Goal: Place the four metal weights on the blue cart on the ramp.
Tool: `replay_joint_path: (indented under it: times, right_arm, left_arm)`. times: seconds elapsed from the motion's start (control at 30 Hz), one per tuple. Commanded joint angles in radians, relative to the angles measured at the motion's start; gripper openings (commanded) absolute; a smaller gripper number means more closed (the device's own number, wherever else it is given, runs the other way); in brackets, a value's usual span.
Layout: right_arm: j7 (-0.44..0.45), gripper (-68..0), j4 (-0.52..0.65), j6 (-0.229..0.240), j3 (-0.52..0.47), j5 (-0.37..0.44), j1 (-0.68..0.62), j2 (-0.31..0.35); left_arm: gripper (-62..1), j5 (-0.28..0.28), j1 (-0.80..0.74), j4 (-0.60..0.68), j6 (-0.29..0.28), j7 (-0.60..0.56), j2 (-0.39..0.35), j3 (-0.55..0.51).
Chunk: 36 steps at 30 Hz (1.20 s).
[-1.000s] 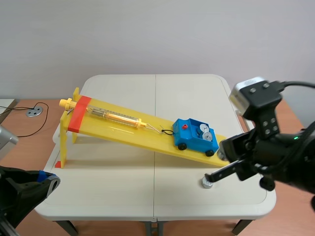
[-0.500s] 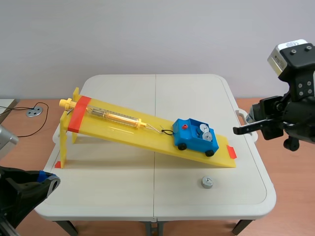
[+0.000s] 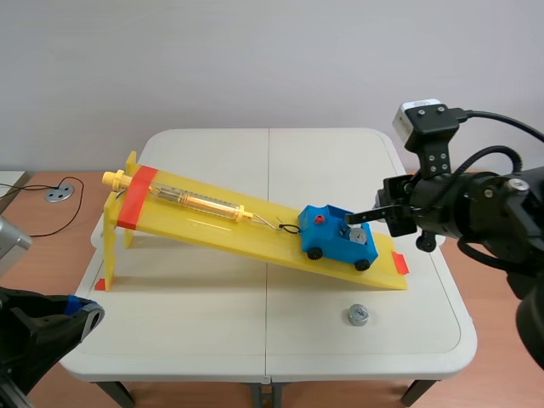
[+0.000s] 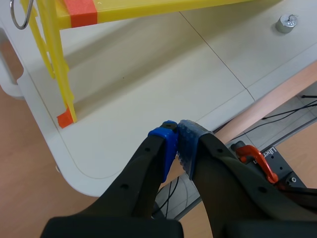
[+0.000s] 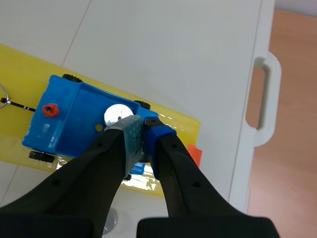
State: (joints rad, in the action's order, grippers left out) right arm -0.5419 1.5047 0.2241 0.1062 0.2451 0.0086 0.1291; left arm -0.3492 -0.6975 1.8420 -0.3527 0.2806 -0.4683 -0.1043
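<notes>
Pincer (image 5: pixel 143 127) of right arm, pads pressed together, hovers directly over blue cart (image 5: pixel 69 121), seemingly to unload. One weight (image 3: pixel 357 316) lies on counter (image 3: pixel 212 314) near it.

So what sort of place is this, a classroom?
Probably a lab or test room staged like a physics demonstration: a yellow ramp with a blue cart carrying metal weights, on a white folding table against a bare wall.
</notes>
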Motion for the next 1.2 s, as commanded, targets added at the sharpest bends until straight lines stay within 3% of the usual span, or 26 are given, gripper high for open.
replay_joint_path:
  times: [0.0, 0.37, 0.9, 1.17]
  right_arm:
    - [0.177, -66.9, 0.074, -0.016, 0.021, 0.001, 0.119, 0.000]
    - [0.195, -66.8, -0.047, -0.049, 0.090, -0.086, 0.211, -0.047]
    - [0.227, -66.6, -0.101, -0.049, 0.114, -0.089, 0.244, -0.058]
    - [0.213, -51.4, -0.098, -0.048, 0.111, -0.089, 0.243, -0.057]
  left_arm:
    - [-55.8, -0.074, 0.031, 0.073, -0.021, -0.096, 0.005, -0.018]
    - [-55.8, -0.074, 0.031, 0.073, -0.021, -0.096, 0.005, -0.018]
    - [-55.8, -0.074, 0.031, 0.073, -0.021, -0.096, 0.005, -0.018]
    - [-55.8, -0.074, 0.031, 0.073, -0.021, -0.096, 0.005, -0.018]
